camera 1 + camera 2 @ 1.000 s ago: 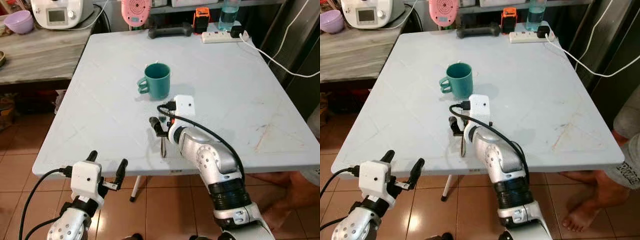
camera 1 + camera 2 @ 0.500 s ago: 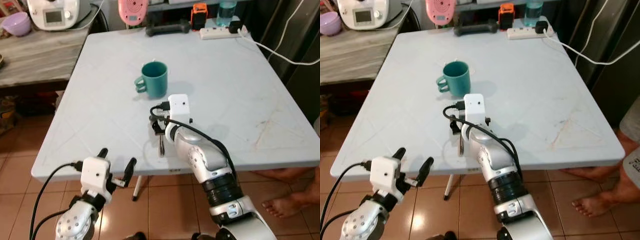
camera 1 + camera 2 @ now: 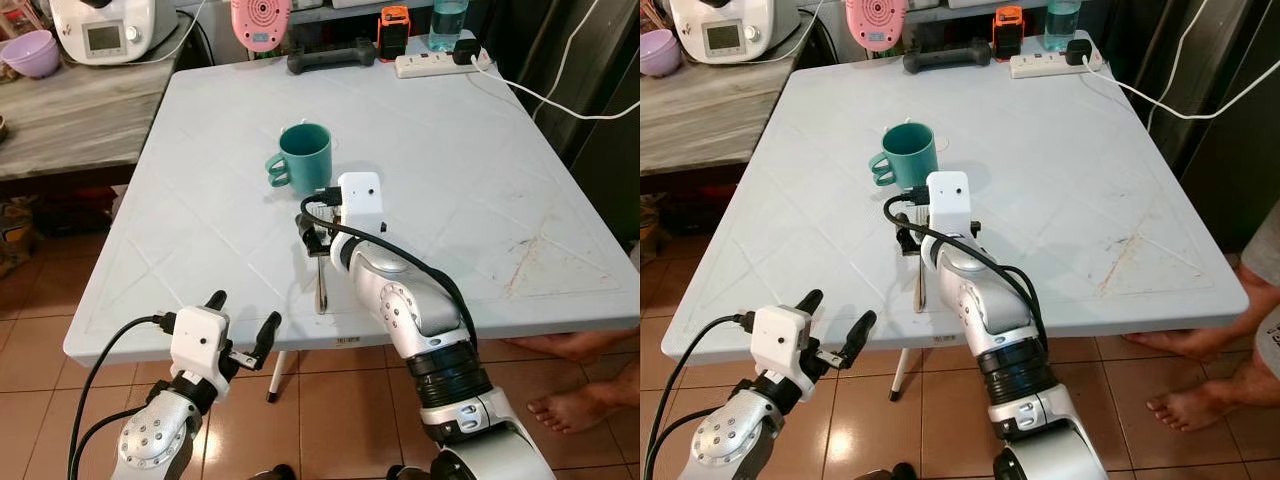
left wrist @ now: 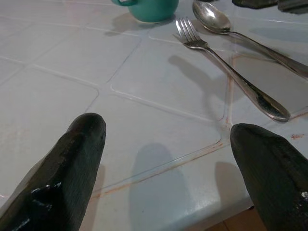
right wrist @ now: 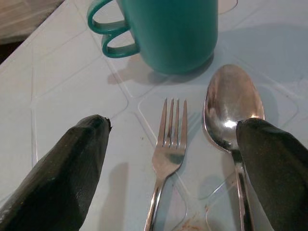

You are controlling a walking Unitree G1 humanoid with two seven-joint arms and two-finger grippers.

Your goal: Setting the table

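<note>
Right gripper [image 5: 171,159] spread wide over my fork [image 5: 166,159]; shiny steel, long axis near-to-far, tines toward teal mug [image 3: 307,157], spoon [image 5: 233,108] alongside right.

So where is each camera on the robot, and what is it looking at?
Left eye view: on the head, looking down at the table, teal mug and both silver arms.
Right eye view: beside it, same scene.
Left wrist view: looks along the open left gripper at the fork and spoon.
Right wrist view: looks along the open right gripper over the cutlery.
Both wrist views share the mug, fork and spoon.
</note>
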